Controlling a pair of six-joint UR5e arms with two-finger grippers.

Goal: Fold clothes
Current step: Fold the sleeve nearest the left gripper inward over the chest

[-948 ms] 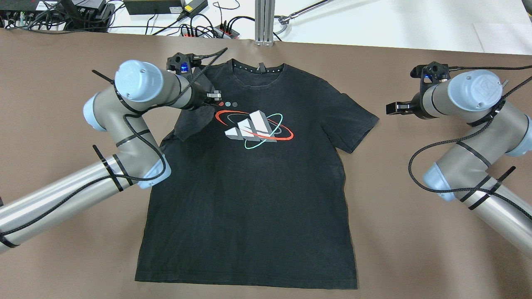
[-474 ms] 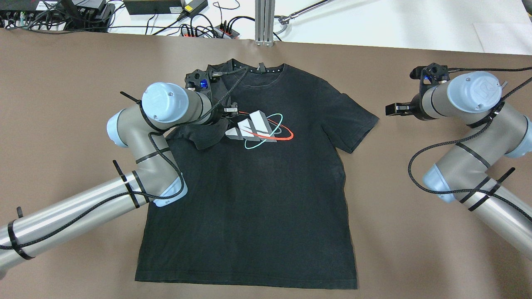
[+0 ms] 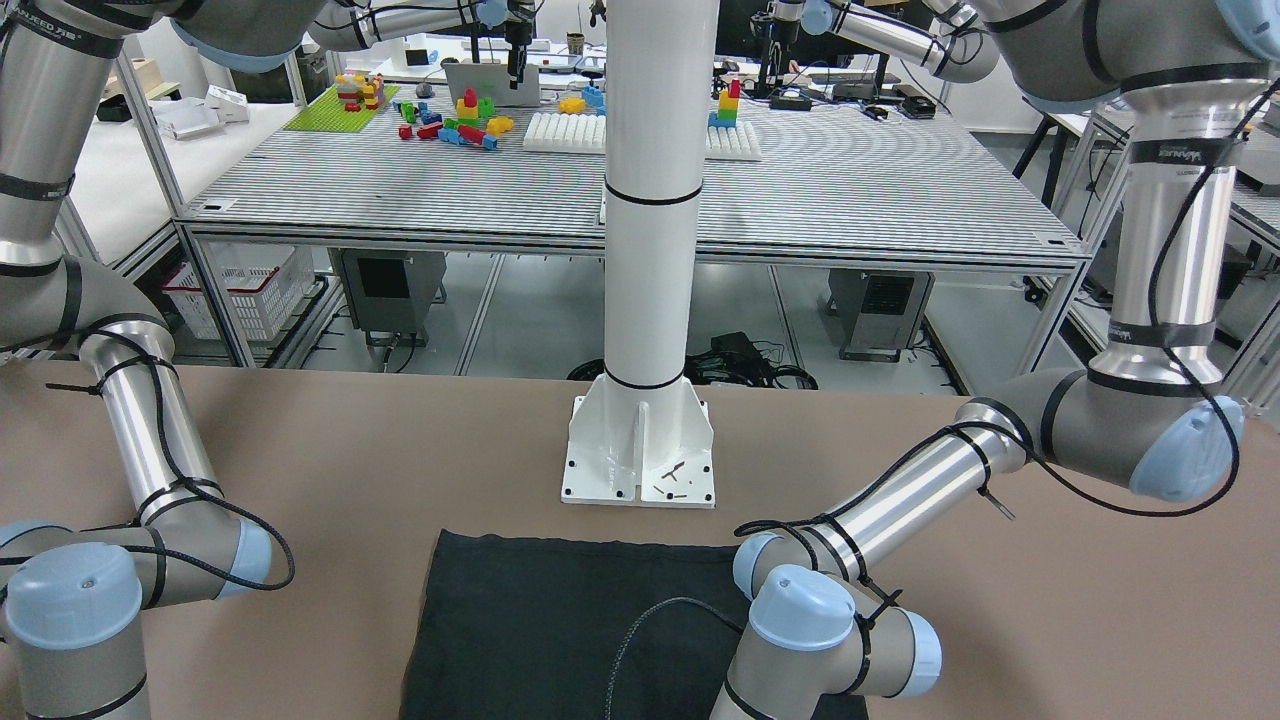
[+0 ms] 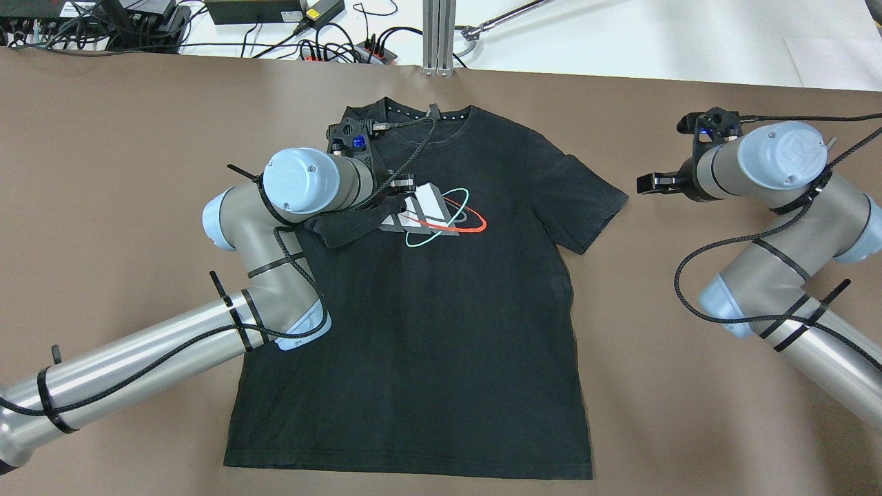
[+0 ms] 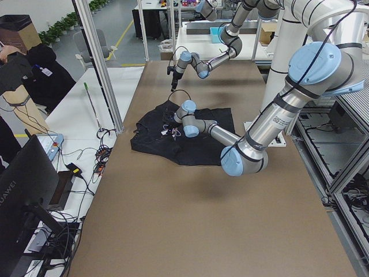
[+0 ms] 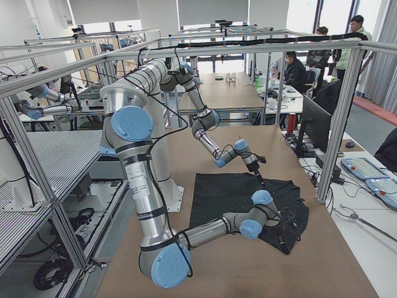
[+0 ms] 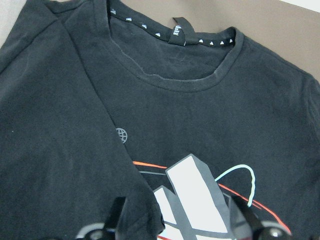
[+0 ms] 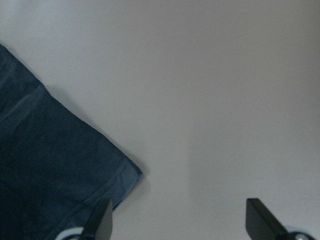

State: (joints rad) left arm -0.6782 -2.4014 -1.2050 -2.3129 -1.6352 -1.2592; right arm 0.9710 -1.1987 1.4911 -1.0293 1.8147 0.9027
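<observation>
T-shirt (image 4: 441, 303) flat at table (image 4: 103, 172) centre, collar far, hem near. Left sleeve (image 4: 348, 231) folded inward onto chest, under left gripper (image 4: 403, 186). Right gripper (image 4: 648, 182) over bare table, just right of right sleeve (image 4: 592, 207). Pillar base plate (image 3: 640, 460) just behind hem.

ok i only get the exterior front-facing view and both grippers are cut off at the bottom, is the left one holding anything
Observer: no, the left gripper has just let go of a sleeve of the black t-shirt, folded over the chest print.
Operator: and the right one
Observer: the right gripper is open and empty, above the bare table just past the other sleeve.
Operator: collar bunched up?
Observer: no, the collar lies flat, its neck label showing.
</observation>
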